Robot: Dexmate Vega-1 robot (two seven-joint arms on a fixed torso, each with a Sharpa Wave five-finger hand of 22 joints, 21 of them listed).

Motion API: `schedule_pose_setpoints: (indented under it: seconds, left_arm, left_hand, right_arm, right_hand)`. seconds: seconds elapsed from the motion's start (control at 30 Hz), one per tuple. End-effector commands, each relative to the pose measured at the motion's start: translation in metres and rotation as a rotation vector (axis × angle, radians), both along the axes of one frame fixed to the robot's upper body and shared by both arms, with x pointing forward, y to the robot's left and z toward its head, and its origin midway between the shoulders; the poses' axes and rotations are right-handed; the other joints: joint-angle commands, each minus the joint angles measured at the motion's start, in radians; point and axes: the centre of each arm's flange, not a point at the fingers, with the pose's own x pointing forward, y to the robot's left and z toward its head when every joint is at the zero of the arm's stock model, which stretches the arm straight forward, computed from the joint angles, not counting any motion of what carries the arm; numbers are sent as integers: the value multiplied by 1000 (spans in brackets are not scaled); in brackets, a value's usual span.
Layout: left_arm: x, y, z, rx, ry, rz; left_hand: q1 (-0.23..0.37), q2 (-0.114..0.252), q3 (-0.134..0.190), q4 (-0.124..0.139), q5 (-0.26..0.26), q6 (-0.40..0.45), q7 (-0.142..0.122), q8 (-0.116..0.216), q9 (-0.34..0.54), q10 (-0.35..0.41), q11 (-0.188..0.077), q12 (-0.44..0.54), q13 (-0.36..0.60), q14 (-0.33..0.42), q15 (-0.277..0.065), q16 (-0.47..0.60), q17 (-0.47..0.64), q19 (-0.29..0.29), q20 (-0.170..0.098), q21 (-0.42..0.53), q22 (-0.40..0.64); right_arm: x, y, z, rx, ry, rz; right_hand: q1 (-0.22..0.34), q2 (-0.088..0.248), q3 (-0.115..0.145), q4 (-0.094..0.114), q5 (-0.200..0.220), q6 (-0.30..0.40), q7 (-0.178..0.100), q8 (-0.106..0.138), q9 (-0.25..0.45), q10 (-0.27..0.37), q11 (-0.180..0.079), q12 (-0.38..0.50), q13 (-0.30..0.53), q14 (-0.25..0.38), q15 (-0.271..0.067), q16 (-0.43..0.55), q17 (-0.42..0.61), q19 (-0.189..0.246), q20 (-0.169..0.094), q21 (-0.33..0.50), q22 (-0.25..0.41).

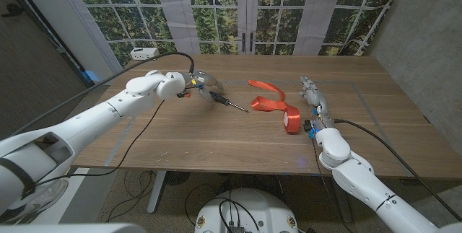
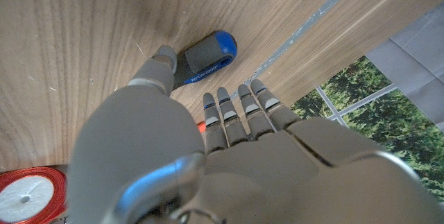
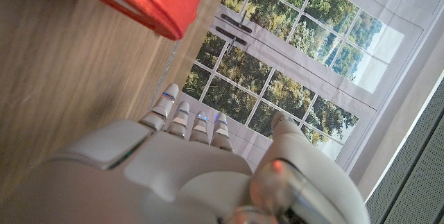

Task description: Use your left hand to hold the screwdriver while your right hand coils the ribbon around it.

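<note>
White rounded arms, black cables, grey left hand [image 2: 208, 161] with segmented fingers.

I see grey-and-blue-handled screwdriver [image 1: 224, 100] lying flat on wooden worktop [image 1: 216, 135], left of centre, metal shaft pointing toward ribbon, tip near it but apart. In left wrist view, handle [image 2: 205, 54] is dark grey with rounded blue end cap, lying on its side on wood. Orange-red satin ribbon [image 1: 271, 99] lies right of screwdriver, loose end unrolled in flat wavy strip across worktop. Rest wound on white-cored spool [image 1: 291, 121] standing on edge, nearer front edge. Spool's face [image 2: 28, 195] shows red windings around white core.
</note>
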Motion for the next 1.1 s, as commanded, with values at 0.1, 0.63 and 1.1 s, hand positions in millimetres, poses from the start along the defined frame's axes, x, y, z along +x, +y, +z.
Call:
schedule_pose_setpoints:
  seconds: [0.1,0.63,1.1]
  left_arm:
    - [4,-1,-6,21,-12,11]
    - [8,-5,-19,37,-59,11]
    - [10,-6,-30,39,-116,-5]
  left_hand:
    - [9,6,-8,3,6,11,-2,-1,6,11,1,-1,5,8,-71,0,3,4,10,-1,2]
    - [51,36,-14,-3,4,44,-10,-1,7,29,-8,-4,8,31,-80,3,4,31,59,4,5]
    - [81,57,-24,-4,1,77,-14,2,7,62,-14,2,11,60,-92,11,7,62,53,13,9]
  right_arm:
    - [3,1,-1,-4,3,4]
    - [5,0,-4,17,15,2]
    - [10,2,-3,19,25,7]
  right_hand:
    - [-7,1,1,5,-5,8,1,-2,3,3,4,-3,6,10,2,-1,4,9,-1,-4,3]
    - [-9,0,3,6,-5,7,-1,-3,3,4,1,-4,6,10,1,-3,4,10,-2,-10,3]
    - [-12,-2,3,7,-5,7,-1,-3,3,7,2,-3,6,11,1,-4,4,11,-1,-14,3]
